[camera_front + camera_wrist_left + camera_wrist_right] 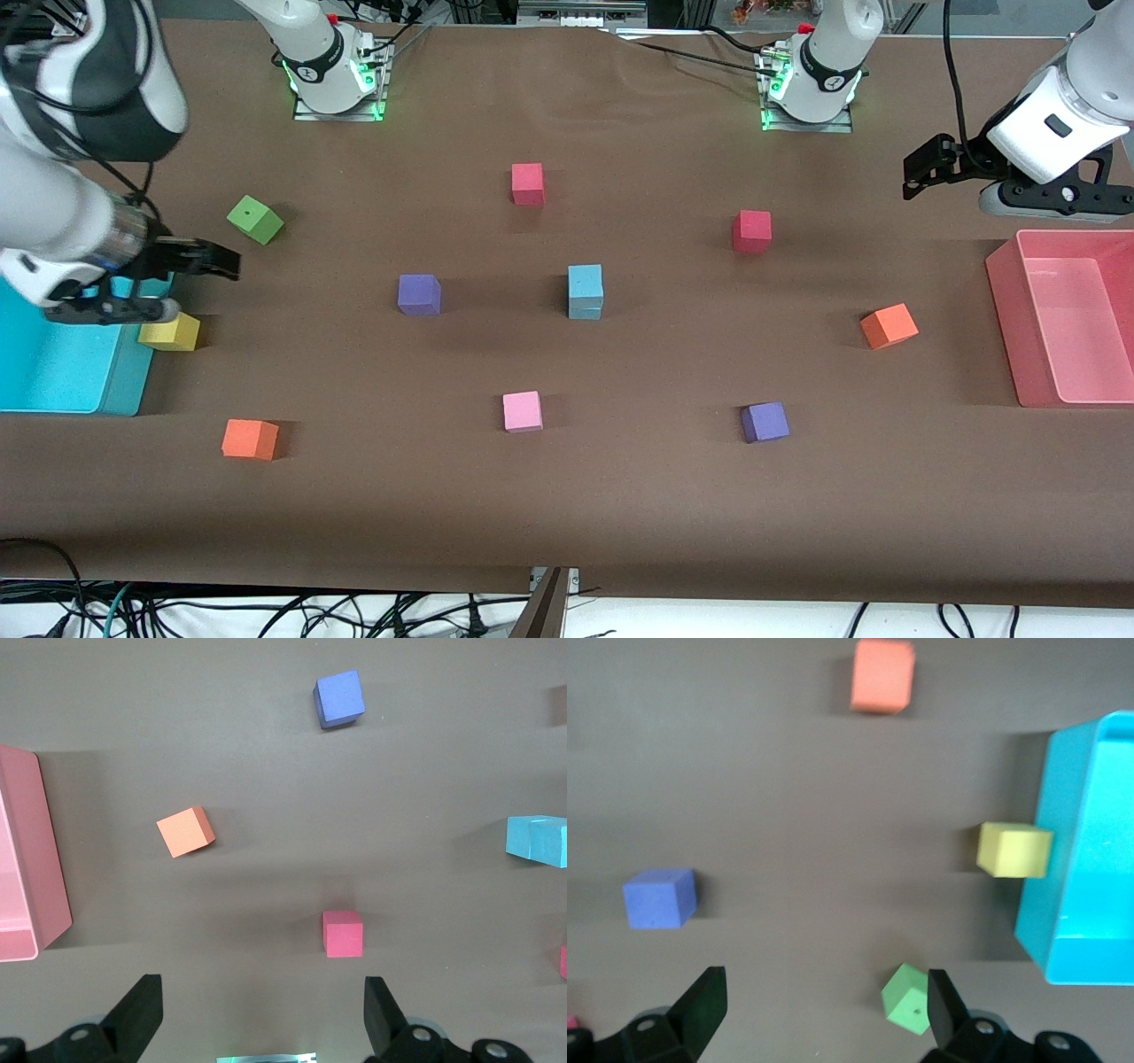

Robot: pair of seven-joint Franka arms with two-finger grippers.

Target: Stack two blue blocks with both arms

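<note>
Two light-blue blocks (585,291) stand stacked one on the other in the middle of the table, the upper one slightly turned; they also show at the edge of the left wrist view (538,840). My left gripper (917,175) is open and empty, up in the air near the pink bin (1005,292); its jaws show wide apart in the left wrist view (263,1014). My right gripper (221,261) is open and empty, up above the table beside the cyan bin (115,385); its jaws stand wide apart in the right wrist view (824,1010).
Loose cubes lie around the stack: green (255,219), yellow (170,332), orange (250,439), purple (419,294), pink (522,411), purple (765,422), orange (889,325), red (751,231), red-pink (527,184).
</note>
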